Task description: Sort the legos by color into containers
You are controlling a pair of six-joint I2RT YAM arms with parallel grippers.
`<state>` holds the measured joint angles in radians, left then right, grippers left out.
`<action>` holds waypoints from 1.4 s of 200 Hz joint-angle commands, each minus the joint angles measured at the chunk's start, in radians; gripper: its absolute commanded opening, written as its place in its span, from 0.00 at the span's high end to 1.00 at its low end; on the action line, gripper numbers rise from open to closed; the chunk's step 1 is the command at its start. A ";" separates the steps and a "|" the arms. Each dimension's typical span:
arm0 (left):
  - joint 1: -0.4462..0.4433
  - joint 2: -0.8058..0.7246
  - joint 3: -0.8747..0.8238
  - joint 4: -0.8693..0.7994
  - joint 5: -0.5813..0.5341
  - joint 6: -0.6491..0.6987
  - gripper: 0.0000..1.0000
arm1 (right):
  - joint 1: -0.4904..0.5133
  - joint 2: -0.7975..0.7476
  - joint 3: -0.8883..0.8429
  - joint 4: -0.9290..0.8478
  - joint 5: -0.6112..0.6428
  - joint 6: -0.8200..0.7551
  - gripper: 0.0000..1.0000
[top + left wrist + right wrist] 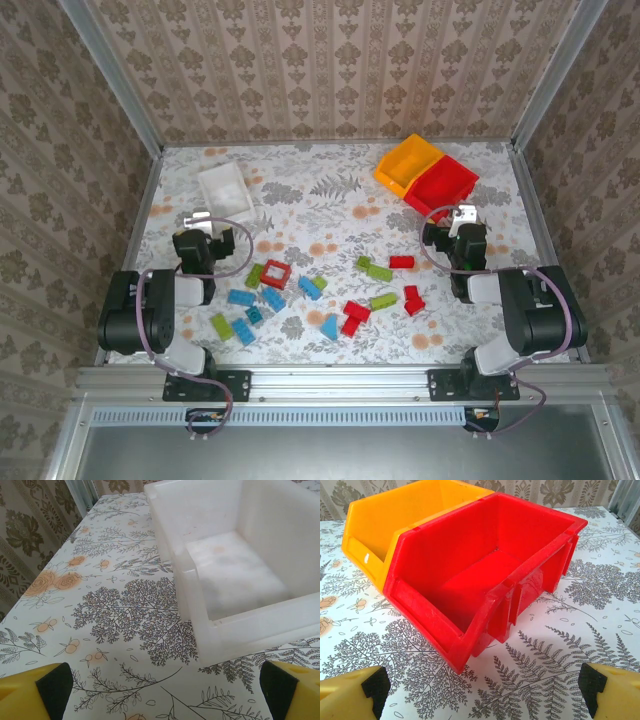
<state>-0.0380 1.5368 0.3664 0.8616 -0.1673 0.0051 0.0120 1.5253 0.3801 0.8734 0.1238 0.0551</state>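
Sorting looks not yet started. Small plastic legos (272,298) in red, blue and light green lie scattered across the middle of the floral-patterned bench (330,215). The red square frame (276,273) sits among the blues on the left side, the blue wedge (329,326) nearer the front, and a cluster of reds and greens lies to the right. Every brick I can make out is on the bench.

Over to the white open rectangular plastic bin (225,188) at the far left: the left wrist view looks straight into it, and its floor is bare. Far right, the yellow-orange plastic bin (410,163) and the red plastic bin (442,186) stand touching side by side. The red one is plainly empty, and the yellow one shows nothing inside either.

Left end effector (205,232) hovers just short of the white bin, fingers (52,685) wide apart, nothing between them. Right end effector (462,222) faces the red bin, likewise spread and empty. My call: nothing done, and all three colours left to pick and drop.
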 commanded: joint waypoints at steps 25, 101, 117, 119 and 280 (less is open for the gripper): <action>-0.002 0.000 0.023 0.026 0.013 0.018 0.00 | 0.008 0.006 0.005 0.027 0.017 0.000 0.00; -0.002 -0.001 0.024 0.024 0.013 0.018 0.00 | 0.007 0.007 0.008 0.022 0.014 0.000 0.00; -0.002 -0.001 0.024 0.024 0.014 0.019 0.00 | 0.008 0.008 0.008 0.022 0.014 0.000 0.00; -0.002 0.000 0.024 0.024 0.013 0.019 0.00 | 0.008 0.007 0.008 0.022 0.014 0.000 0.00; 0.112 -0.005 0.935 -1.605 0.215 -0.628 0.25 | 0.107 -0.317 0.794 -1.517 -0.061 0.615 0.07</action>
<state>0.0120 1.4223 1.2461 -0.5079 -0.1490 -0.6067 0.0803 1.1690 1.0832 -0.3733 0.0711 0.6903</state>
